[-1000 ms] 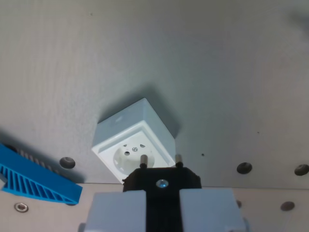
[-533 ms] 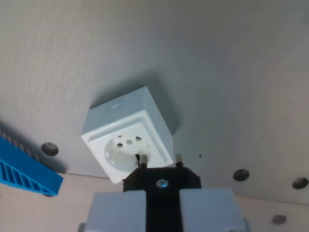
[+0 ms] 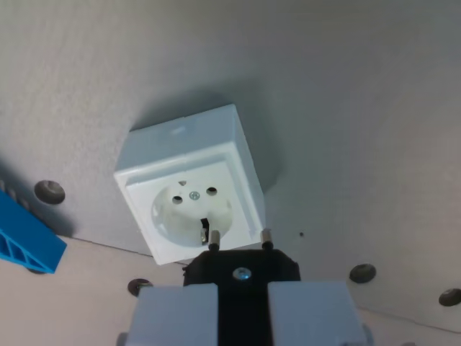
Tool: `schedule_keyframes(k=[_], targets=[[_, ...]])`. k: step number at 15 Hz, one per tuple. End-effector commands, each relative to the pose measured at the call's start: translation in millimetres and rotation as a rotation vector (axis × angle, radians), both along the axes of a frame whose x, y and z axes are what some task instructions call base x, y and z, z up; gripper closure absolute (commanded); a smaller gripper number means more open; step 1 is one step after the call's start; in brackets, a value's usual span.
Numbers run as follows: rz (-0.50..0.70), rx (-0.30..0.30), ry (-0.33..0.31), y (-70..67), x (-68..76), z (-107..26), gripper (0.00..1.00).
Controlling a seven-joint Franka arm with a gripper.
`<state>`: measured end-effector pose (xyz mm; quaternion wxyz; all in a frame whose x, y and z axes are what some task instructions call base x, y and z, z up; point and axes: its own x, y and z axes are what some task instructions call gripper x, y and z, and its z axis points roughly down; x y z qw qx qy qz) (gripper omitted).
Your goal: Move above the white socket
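The white socket [image 3: 189, 189] is seen just left of the frame's centre, a rigid plastic box judged to be fixed to the grey panel [image 3: 346, 108], so no hold on it is called for. At the bottom centre the gripper [image 3: 242, 306] is clenched on a black plug [image 3: 241, 268], stiff and light. Its two pins are pointed at the socket's lower right edge, one over the recess.

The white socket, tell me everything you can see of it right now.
The white socket is a boxy surface-mounted block of what looks like matte plastic, sitting on the grey board, rotated askew in the wrist view. Its raised square face holds a round recess with two pin holes and a central screw. The black plug held in the fingers overlaps its lower edge; contact cannot be told.
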<state>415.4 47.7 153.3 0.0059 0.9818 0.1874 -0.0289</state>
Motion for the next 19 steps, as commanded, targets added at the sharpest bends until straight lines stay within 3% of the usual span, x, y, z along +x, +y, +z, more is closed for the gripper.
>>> schedule_keyframes(k=[1,12,19], targets=[[0.207,-0.013,-0.128,2.0,-13.4,-7.1,1.0],[0.262,-0.02,-0.107,8.6,-29.0,-32.7,1.0],[0.245,-0.027,-0.107,11.1,-33.9,-40.8,1.0]])
